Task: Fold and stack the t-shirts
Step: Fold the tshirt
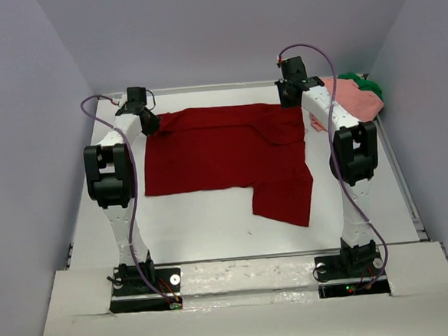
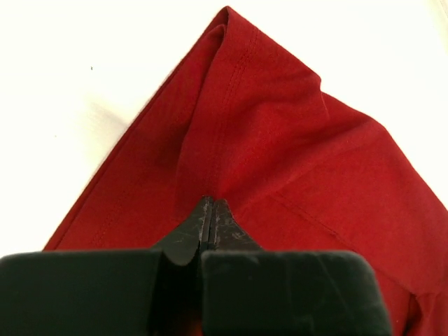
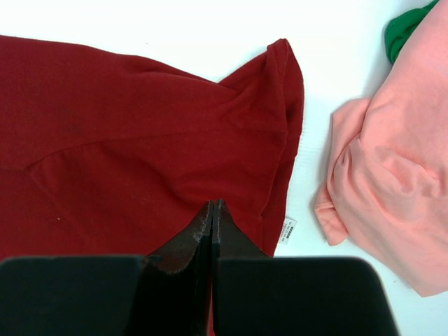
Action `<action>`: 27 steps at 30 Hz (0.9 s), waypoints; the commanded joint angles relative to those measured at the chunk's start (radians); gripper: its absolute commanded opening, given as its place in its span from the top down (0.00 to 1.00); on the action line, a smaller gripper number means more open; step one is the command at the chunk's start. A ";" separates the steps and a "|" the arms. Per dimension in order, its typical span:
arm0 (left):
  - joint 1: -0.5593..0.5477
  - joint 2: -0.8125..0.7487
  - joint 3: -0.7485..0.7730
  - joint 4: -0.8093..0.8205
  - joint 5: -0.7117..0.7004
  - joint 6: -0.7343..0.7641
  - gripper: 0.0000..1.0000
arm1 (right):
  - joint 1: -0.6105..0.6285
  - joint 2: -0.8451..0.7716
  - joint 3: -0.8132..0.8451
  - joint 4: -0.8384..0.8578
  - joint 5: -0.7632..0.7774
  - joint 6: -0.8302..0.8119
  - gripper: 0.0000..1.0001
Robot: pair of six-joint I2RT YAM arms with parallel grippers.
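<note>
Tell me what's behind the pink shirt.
A green shirt pokes out from behind the pink shirt. Only a small part of it shows. The rest is covered by the pink cloth, so how it lies cannot be seen.

On my feed the left arm (image 1: pixel 124 229) and the right arm (image 1: pixel 356 216) look like twins: slim white links broken by chunky black joint housings, each rising from a black base, the left base (image 1: pixel 144 285) and the right base (image 1: pixel 350 271), with tiny red and green lights. A thin purple left cable (image 1: pixel 136 212) and right cable (image 1: pixel 308 45) trail along them. Close up, the left end effector (image 2: pixel 211 204) and right end effector (image 3: pixel 212 204) are matte black blocks tapering into scuffed wedge fingers.
</note>
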 commanded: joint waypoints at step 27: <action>-0.008 0.068 0.145 0.069 0.135 0.126 1.00 | 0.003 -0.017 0.028 0.048 0.007 -0.022 1.00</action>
